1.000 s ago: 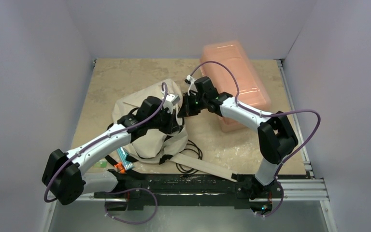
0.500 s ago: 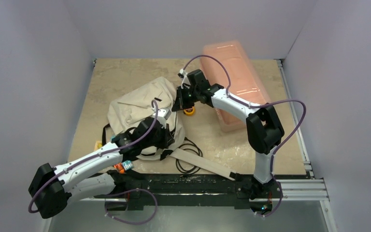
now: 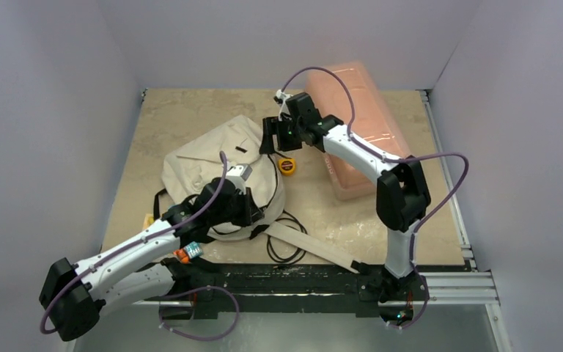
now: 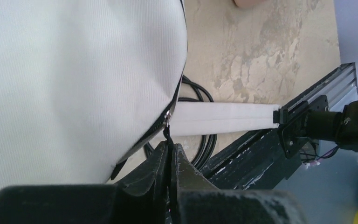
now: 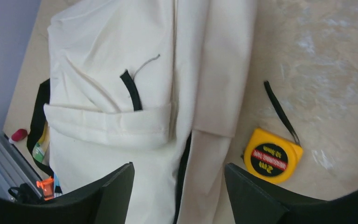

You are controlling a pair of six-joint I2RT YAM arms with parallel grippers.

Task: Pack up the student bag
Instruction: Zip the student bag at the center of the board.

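Flatter than a second ago, the student bag (image 3: 205, 165) sprawls on the bench (image 3: 183, 110) below the right end effector (image 5: 179, 186), now spread wide. At its near edge the left end effector (image 4: 170, 156) pinches the black zipper pull (image 4: 168, 132). A yellow tape measure (image 3: 286, 166) lies just beside the right one.

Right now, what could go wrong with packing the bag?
The left claw pinches only the thin zipper pull; a hard tug may make it slip free. The tape measure lies on the table beside the bag, not inside, near the open right claw; a grasp there could catch bag fabric as well.
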